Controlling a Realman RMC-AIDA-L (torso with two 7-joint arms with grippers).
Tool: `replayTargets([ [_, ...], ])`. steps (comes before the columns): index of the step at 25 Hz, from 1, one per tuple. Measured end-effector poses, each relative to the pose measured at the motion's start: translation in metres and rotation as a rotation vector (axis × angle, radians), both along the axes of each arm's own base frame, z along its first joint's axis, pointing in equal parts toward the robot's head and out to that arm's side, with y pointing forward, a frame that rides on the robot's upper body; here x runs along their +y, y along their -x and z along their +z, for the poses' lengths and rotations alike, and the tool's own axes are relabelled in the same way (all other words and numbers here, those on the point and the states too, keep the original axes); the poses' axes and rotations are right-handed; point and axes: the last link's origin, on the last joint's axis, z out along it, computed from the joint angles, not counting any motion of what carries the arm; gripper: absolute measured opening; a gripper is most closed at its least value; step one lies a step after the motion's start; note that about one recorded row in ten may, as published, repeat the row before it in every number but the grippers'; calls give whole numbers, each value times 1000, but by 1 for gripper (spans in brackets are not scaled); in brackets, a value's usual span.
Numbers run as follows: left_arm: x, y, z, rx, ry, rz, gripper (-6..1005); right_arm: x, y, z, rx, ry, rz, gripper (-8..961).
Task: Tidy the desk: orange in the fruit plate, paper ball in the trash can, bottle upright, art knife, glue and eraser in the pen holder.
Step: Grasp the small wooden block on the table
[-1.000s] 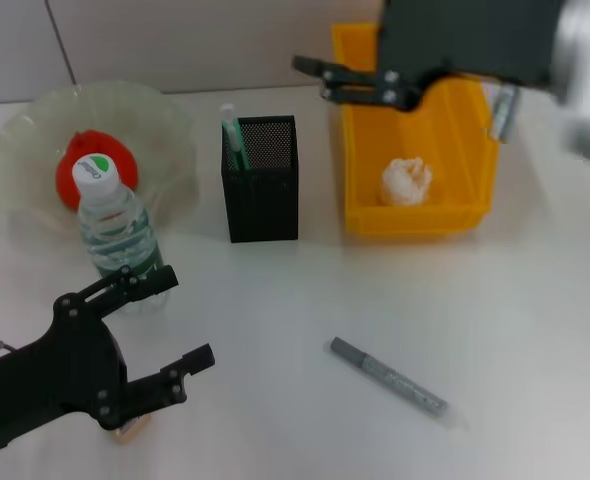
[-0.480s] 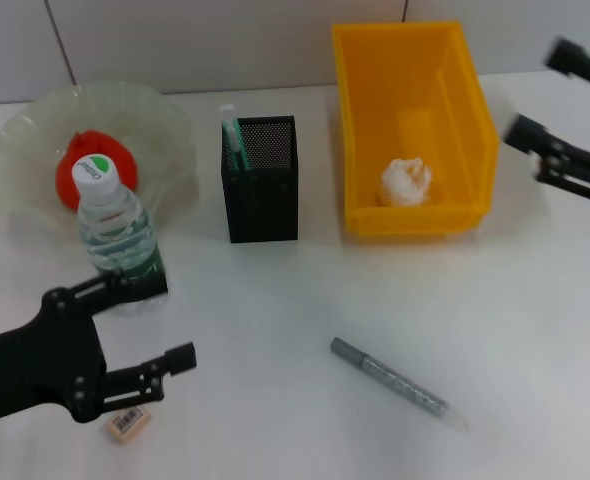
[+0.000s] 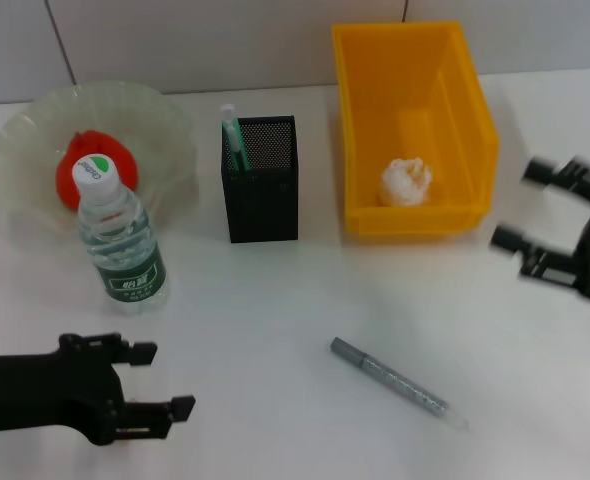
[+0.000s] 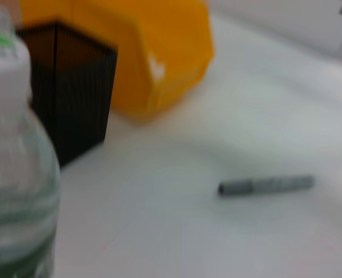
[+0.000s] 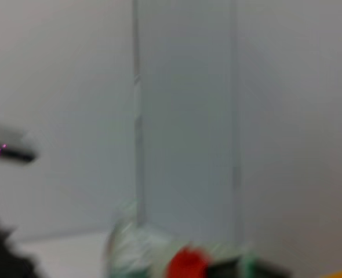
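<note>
Head view: the left claw (image 3: 153,378) is hovering low over the near-left part of the bench (image 3: 275,320), fingers spread apart and gripping nothing. The eraser is not visible; whether it is lying under this claw cannot be told. Just beyond the claw, the bottle (image 3: 118,240) is standing upright, with the orange (image 3: 90,160) sitting in the fruit plate (image 3: 165,125) behind it. The pen holder (image 3: 262,180) is standing mid-bench, a green-capped item (image 3: 233,135) sticking up inside it. The right claw (image 3: 518,208) is hanging at the right edge, fingers open and empty, beside the yellow trash can (image 3: 415,60), which is containing the paper ball (image 3: 406,181). The grey art knife (image 3: 395,381) is lying flat on the bench, between the two claws.
</note>
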Motion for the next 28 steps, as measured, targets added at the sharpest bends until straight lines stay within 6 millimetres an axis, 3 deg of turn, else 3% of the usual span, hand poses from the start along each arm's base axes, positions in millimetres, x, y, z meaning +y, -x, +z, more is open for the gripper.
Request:
replayTargets([
  [2, 0, -5, -2, 44, 13, 28, 808, -4, -2, -14, -60, 123, 19, 816],
  [4, -3, -19, -9, 198, 41, 92, 807, -5, -2, -18, -79, 159, 27, 816],
  [11, -2, -41, -18, 332, 51, 140, 807, -14, -11, -40, -204, 391, 36, 815],
  [14, -2, -42, -19, 341, 53, 149, 807, -16, -15, -40, -209, 395, 27, 815],
  [17, 3, -52, -31, 486, 38, 203, 807, -18, -18, -37, -207, 380, 20, 815],
  [28, 4, -51, -33, 541, 9, 324, 807, -21, -22, -36, -205, 353, 16, 816],
])
